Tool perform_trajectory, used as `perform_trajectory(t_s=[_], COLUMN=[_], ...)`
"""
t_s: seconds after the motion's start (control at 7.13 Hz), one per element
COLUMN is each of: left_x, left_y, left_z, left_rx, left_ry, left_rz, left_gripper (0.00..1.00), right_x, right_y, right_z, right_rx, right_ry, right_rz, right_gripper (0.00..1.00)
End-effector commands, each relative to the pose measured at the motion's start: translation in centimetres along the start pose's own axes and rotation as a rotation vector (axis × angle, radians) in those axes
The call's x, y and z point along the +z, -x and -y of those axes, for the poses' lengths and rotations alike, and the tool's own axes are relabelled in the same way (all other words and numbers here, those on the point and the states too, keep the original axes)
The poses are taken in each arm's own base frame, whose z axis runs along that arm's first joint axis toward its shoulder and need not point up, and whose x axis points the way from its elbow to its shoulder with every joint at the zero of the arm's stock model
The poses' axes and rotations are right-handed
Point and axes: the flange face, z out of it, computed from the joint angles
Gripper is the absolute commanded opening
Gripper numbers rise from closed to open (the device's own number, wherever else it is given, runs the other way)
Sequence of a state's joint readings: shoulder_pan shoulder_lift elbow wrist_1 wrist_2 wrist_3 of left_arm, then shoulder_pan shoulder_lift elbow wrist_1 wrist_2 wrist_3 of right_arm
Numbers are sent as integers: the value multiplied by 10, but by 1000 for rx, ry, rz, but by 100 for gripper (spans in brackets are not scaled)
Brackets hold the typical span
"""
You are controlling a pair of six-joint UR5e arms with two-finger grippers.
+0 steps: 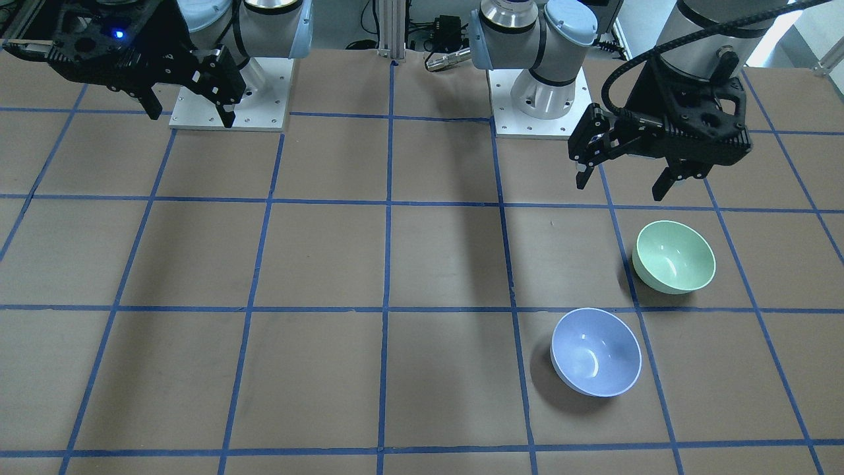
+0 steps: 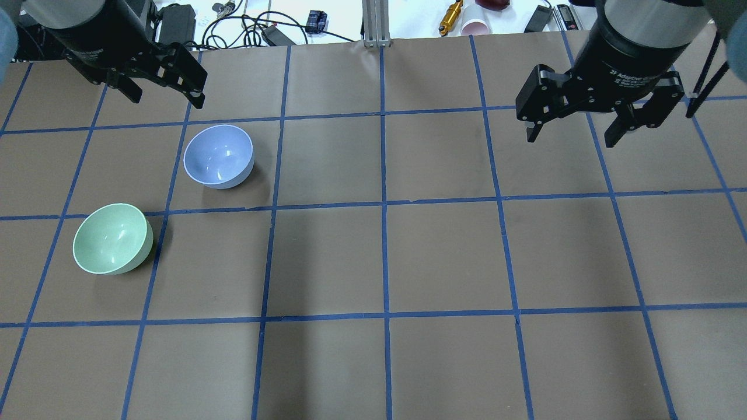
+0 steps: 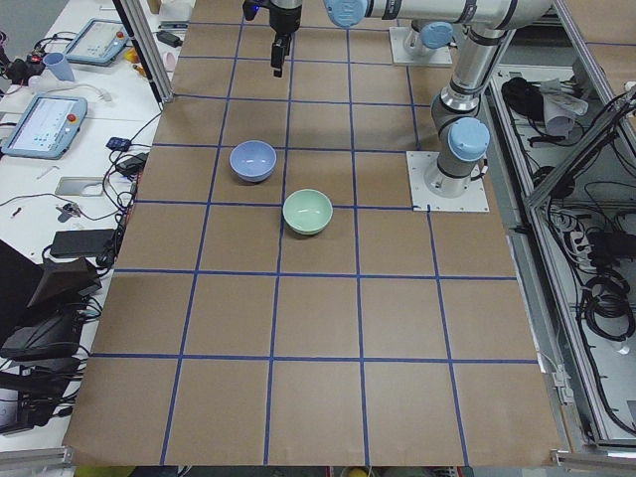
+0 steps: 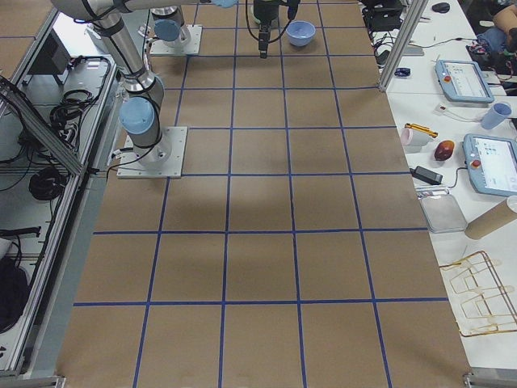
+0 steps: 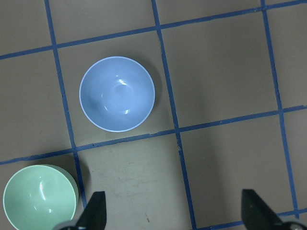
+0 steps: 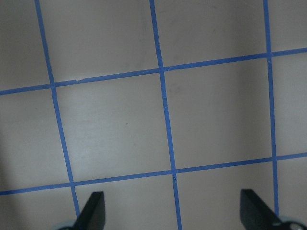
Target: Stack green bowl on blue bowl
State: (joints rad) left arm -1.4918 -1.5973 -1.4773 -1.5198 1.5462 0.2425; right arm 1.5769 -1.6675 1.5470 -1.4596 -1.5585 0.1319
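The green bowl (image 2: 111,238) stands upright on the table on my left side, also in the front-facing view (image 1: 674,256) and at the lower left of the left wrist view (image 5: 39,197). The blue bowl (image 2: 218,156) stands upright about one bowl's width away, apart from it (image 1: 595,351) (image 5: 117,94). My left gripper (image 2: 166,98) hangs open and empty above the table, closer to me than the blue bowl (image 1: 620,189). My right gripper (image 2: 570,140) is open and empty, high over the table's right half (image 1: 192,117).
The brown table (image 2: 385,256) carries a blue tape grid. Cables, a cup and small tools lie beyond its far edge (image 2: 467,17). The two arm bases (image 1: 541,99) stand on the robot's side.
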Motion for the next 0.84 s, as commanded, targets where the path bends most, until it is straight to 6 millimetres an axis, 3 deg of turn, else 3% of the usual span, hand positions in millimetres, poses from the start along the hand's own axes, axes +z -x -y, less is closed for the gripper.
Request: perform_trajectory(t_s=[0.0,0.7], left_x=[-2,2], left_y=[0,1], left_z=[-3,-4], left_rx=[-6,-68], left_ry=[13,41], left_rz=[3,-5], left_gripper=[100,100], right_x=[0,0], right_y=[0,0], right_z=[0,0], right_rx=[0,0], right_ry=[-1,0], right_rz=[0,0], right_gripper=[100,100])
